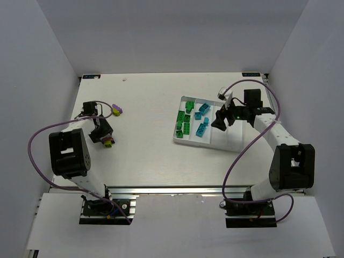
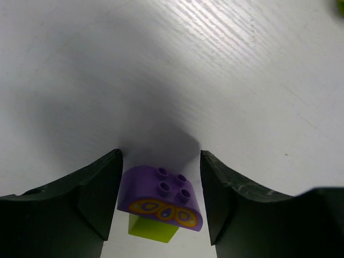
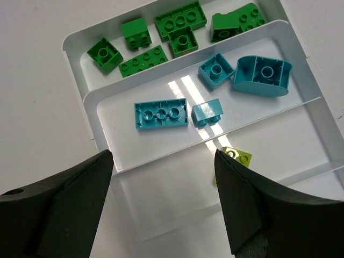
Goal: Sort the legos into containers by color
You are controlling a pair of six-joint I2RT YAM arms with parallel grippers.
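The white tray (image 1: 232, 141) lies right of centre. Its left compartment holds several dark green legos (image 1: 183, 122), the second holds several cyan legos (image 1: 202, 121). In the right wrist view the green legos (image 3: 180, 21) and cyan legos (image 3: 161, 114) show, with one lime lego (image 3: 237, 156) in the third compartment, partly behind my finger. My right gripper (image 1: 220, 121) is open and empty above the tray (image 3: 161, 199). My left gripper (image 1: 106, 138) is open, straddling a purple lego (image 2: 161, 196) stacked on a lime lego (image 2: 153, 228) on the table.
A second purple-and-lime lego (image 1: 116, 110) lies on the table just beyond my left gripper; its lime edge (image 2: 339, 3) shows in the left wrist view. The tray's rightmost compartment looks bare.
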